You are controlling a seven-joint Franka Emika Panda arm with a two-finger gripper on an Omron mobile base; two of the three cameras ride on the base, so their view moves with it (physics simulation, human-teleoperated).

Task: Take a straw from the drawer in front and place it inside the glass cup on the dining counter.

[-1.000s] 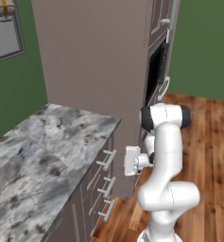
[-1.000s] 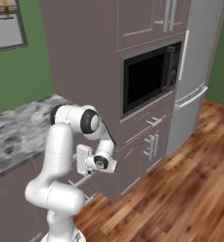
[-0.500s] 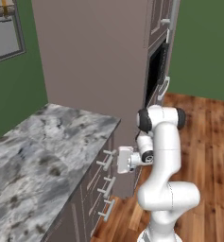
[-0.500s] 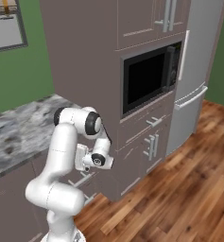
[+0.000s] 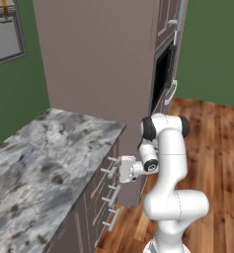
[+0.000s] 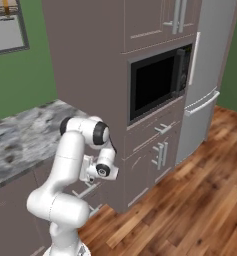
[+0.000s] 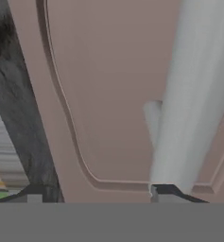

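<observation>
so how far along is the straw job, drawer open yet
Nothing looks done: the drawer is shut. In hand: the gripper is at its handle, jaws not clearly closed on the bar. Left: pull the drawer open, take a straw, put it in the cup.

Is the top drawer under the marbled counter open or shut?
Shut: the drawer front sits flush with those below; one finger is in front of its silver handle.
</observation>
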